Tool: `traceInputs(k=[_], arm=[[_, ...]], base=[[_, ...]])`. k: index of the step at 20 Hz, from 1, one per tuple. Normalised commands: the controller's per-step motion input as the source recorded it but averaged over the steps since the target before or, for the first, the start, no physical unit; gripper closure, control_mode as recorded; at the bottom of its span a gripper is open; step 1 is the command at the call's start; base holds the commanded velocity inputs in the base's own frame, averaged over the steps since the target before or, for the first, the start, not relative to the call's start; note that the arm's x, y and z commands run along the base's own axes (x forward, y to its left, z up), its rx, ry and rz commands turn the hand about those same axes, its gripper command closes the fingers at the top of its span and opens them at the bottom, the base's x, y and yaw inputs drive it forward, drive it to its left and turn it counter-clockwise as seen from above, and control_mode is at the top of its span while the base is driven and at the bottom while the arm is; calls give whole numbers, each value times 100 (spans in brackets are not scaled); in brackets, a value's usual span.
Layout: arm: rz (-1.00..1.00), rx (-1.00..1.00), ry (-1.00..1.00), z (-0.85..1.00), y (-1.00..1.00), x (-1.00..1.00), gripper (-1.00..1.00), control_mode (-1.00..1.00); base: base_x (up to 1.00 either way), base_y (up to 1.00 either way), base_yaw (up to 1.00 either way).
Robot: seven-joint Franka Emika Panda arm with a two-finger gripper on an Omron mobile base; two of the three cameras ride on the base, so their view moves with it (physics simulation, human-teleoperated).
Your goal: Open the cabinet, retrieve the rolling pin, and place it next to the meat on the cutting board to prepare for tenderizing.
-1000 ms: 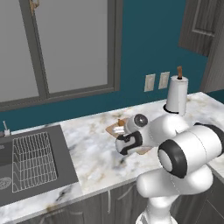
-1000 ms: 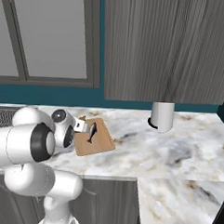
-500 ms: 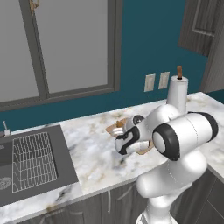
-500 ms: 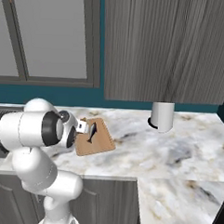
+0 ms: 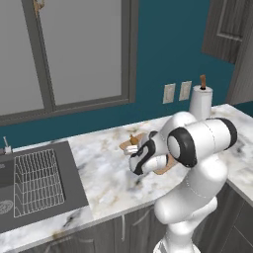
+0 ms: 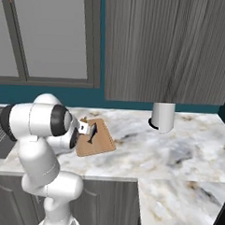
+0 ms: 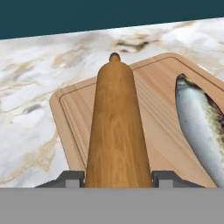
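My gripper (image 7: 117, 178) is shut on the rolling pin (image 7: 116, 131), an orange-tan wooden cylinder pointing away from the hand, just above the left part of the wooden cutting board (image 7: 159, 105). The meat, a silver-grey fish (image 7: 199, 127), lies on the board's right part, parallel to the pin and apart from it. In the right base view the gripper (image 6: 83, 128) hovers at the board's (image 6: 101, 146) far-left corner beside the fish (image 6: 92, 131). The dark grey cabinet (image 6: 169, 47) hangs above the counter. In the left base view the hand (image 5: 140, 157) hides most of the board.
A white paper-towel roll (image 6: 162, 118) stands on the marble counter (image 6: 178, 150) under the cabinet, right of the board. A sink with a wire rack (image 5: 34, 180) lies at the far left. Windows (image 5: 79, 49) and wall outlets (image 5: 169, 93) are behind.
The arm's upper links have swung round and risen, while the hand with the rolling pin has stayed nearly in place over the cutting board. The grip is unchanged.
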Motion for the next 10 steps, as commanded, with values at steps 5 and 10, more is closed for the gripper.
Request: traceInputs(k=[5,10], arm=[[0,0,0,-13,0,22,100,-100],[0,0,0,-13,0,14,-100,-100]], base=[[0,0,0],[0,0,0]])
